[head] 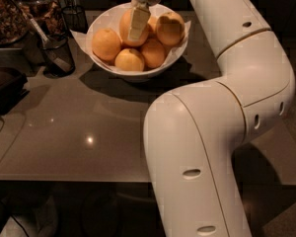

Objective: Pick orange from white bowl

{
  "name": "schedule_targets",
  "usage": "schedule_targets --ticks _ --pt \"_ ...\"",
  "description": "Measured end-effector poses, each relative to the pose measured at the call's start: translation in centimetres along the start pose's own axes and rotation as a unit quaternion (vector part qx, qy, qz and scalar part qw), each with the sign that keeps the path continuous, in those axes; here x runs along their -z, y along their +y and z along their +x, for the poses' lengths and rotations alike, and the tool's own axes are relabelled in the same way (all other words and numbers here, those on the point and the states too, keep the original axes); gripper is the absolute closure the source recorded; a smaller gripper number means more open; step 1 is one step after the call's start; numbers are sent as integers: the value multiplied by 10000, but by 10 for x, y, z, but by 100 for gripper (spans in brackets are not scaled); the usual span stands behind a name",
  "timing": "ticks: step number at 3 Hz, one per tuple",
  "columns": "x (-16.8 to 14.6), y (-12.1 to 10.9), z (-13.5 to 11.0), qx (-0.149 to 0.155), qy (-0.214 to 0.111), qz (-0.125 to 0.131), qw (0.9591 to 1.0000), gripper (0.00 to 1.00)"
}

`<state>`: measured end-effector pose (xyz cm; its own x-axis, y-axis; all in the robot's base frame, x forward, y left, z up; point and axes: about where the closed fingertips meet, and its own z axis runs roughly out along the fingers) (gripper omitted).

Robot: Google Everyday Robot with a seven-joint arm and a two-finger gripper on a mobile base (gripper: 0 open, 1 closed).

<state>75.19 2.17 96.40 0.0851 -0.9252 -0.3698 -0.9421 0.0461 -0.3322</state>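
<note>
Likely firm, fairly heavy and a little slippery, the orange (124,27) tops the pile in the white bowl (138,73) on the counter (89,132), best pinched across its widest part, where the gripper (136,28) hangs; I cannot tell whether its jaws have closed.

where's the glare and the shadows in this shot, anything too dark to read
Camera view: dim, warm light; one small bright glare spot on the table near its front left; the white bowl throws a dark shadow to its front left; the gripper is against the orange in the bowl, both well lit; below the table's front edge is too dark to read.
</note>
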Motion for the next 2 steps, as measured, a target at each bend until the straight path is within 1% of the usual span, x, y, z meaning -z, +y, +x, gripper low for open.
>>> schedule_targets --ticks 1,2 --pt "14 -5 -9 70 -10 197 9998 100" --pt "29 -5 -18 246 -90 327 9991 100"
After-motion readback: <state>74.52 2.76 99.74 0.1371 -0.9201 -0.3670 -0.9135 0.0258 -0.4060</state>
